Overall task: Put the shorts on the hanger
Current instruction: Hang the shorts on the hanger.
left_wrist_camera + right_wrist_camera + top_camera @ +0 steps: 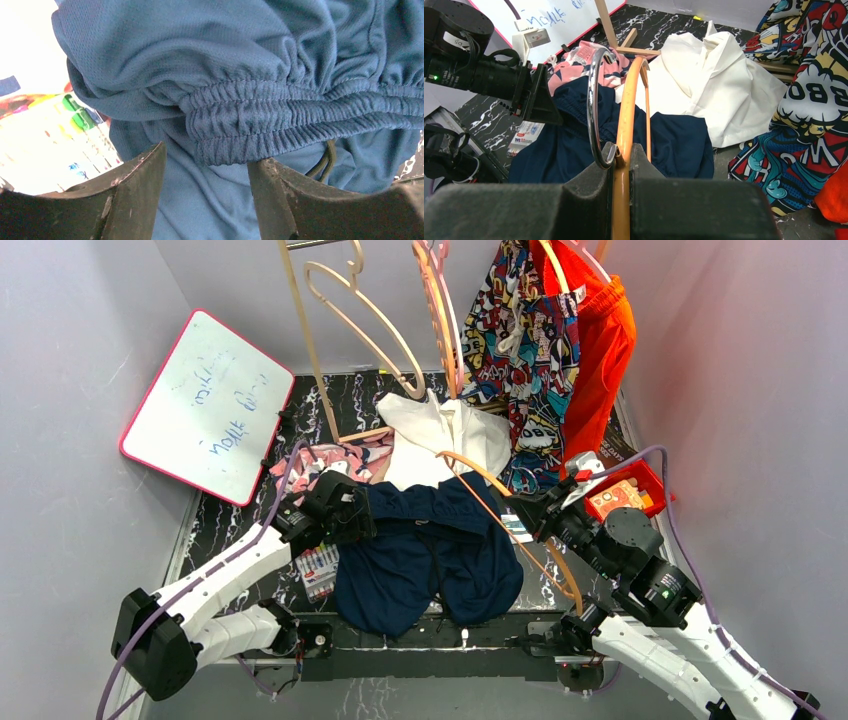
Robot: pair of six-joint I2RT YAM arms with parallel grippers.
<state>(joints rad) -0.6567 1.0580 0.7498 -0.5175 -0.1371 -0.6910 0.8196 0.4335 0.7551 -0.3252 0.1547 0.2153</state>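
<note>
The navy shorts [430,555] lie spread on the table between the two arms, waistband toward the back. At their left waistband corner, my left gripper [352,517] stands open. In the left wrist view the gathered elastic waistband [280,115] sits just above the left gripper [206,167], its fingers [135,192] apart with loose shorts fabric behind the gap and the drawstring [322,162] to the right. My right gripper [623,152] is shut on the orange-tan hanger [629,100] near its metal hook [591,100]. The hanger [480,478] arches over the right side of the shorts [674,145].
Behind the shorts lie a white garment [450,435] and a pink patterned one [345,455]. Comic-print shorts [520,340], orange shorts [600,350] and pale hangers [350,310] hang at the back. A whiteboard [205,405] leans at left; a marker pack [318,570] and red box [625,495] flank the shorts.
</note>
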